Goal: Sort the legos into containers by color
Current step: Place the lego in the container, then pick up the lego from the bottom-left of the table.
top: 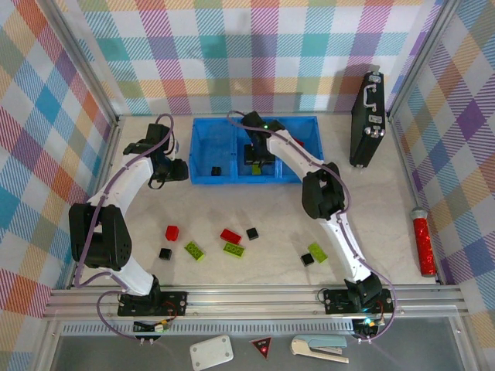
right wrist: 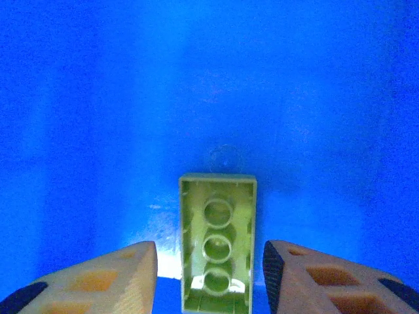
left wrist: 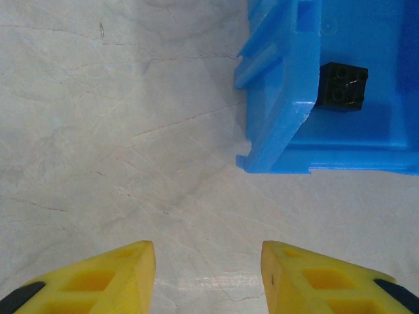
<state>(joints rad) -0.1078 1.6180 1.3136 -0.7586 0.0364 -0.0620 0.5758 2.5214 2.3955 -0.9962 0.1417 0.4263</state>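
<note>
The blue tray (top: 203, 131) lies at the back with three compartments. My right gripper (top: 255, 160) reaches down into the middle one and stands open (right wrist: 209, 254). A lime-green lego (right wrist: 217, 235) lies upside down on the blue floor (right wrist: 98, 131) between its fingers, with a gap on each side. My left gripper (top: 178, 171) hangs open (left wrist: 208, 252) over bare table just left of the tray's corner (left wrist: 275, 131). A black cube (left wrist: 343, 86) sits in the left compartment (top: 216, 170). A red piece (top: 296, 141) shows in the right one. Several red, green and black legos, such as a red one (top: 230, 236), are scattered mid-table.
A black upright case (top: 368, 120) stands at the back right. A red cylinder (top: 422, 243) lies by the right wall. Beyond the front rail lie a white card (top: 211, 352), a red triangle sign (top: 261, 347) and a stapler (top: 319, 347).
</note>
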